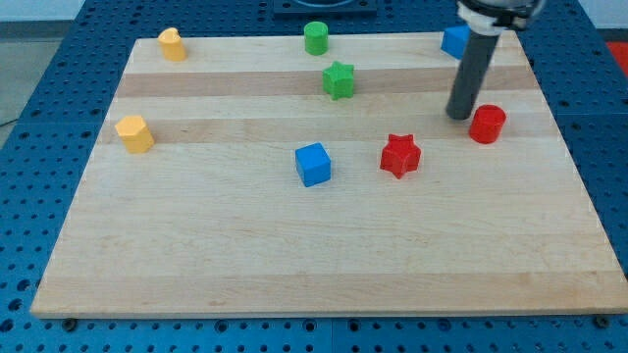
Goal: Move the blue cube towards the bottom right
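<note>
The blue cube [313, 164] sits near the middle of the wooden board [324, 265]. My tip [459, 116] is on the board well to the cube's right and a little higher in the view, just left of the red cylinder [487, 125]. The red star [400, 155] lies between the cube and my tip. The rod hides part of a second blue block [452, 40] at the view's top right.
A green star [339, 79] and a green cylinder [315, 37] lie at the view's top middle. Two yellow blocks sit at the left, one at the top [172, 44] and one lower [134, 133]. Blue pegboard [39, 118] surrounds the board.
</note>
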You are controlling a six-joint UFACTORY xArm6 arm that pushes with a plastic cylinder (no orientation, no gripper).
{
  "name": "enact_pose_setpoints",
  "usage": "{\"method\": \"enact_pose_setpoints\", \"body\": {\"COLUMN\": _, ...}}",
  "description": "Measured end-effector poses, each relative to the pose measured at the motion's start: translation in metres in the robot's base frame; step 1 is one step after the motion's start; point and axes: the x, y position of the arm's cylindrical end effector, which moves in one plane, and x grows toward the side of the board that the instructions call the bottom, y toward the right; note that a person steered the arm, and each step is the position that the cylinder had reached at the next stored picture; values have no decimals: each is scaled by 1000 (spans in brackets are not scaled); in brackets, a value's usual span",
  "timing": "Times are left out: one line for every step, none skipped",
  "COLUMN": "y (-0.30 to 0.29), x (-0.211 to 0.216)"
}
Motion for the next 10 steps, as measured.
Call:
{"method": "enact_pose_setpoints", "body": {"y": -66, "x": 14}}
{"method": "enact_pose_setpoints", "body": {"y": -109, "x": 32}}
{"method": "enact_pose_setpoints", "body": {"y": -148, "x": 58}}
{"method": "enact_pose_setpoints", "body": {"y": -172, "x": 85}}
{"method": "enact_pose_setpoints", "body": {"y": -173, "x": 100}}
{"method": "enact_pose_setpoints", "body": {"y": -194, "x": 73}}
{"method": "enact_pose_setpoints", "body": {"y": -239, "x": 87}}
{"method": "enact_pose_setpoints", "body": {"y": -232, "x": 136}}
{"method": "enact_pose_setpoints", "body": {"y": -150, "x": 144}}
{"method": "enact_pose_setpoints", "body": {"y": -125, "x": 148}}
